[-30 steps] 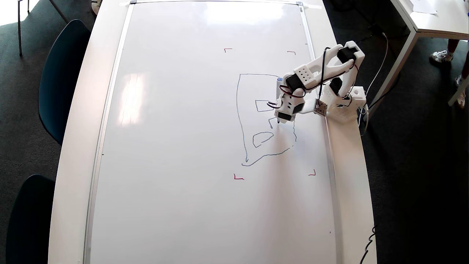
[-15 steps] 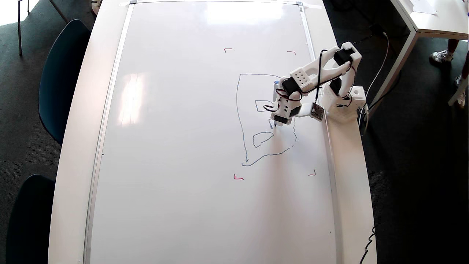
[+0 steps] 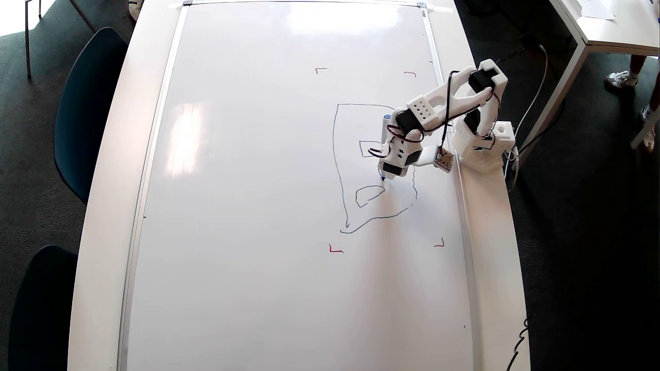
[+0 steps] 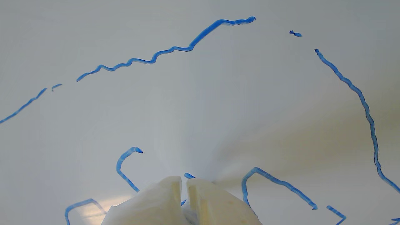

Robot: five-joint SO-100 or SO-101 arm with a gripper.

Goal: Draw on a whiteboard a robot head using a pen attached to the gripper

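- Pen [image 3: 385, 135], overhead view: a slim white marker, blue cap end at 12 o'clock, dark tip at 6 o'clock, apparently touching the whiteboard [image 3: 247, 206] inside the robot head [image 3: 340, 190] outline. It sits alongside the gripper [image 3: 385, 172]. How it is fastened, and whether the jaws clamp it, I cannot tell here.
- My judgement: the pen is light and stiff, its barrel smooth enough to slip or twist under side load. The hold belongs on the mid-barrel, close to the tip. The glossy board offers little drag, so lines wobble easily.
- Wrist view: the gripper [image 4: 183, 184] enters from 6 o'clock, its two white fingers together with only a thin slit between. Blue strokes of the robot head [image 4: 175, 48] arc from 9 through 12 to 3 o'clock. The pen itself is hidden.
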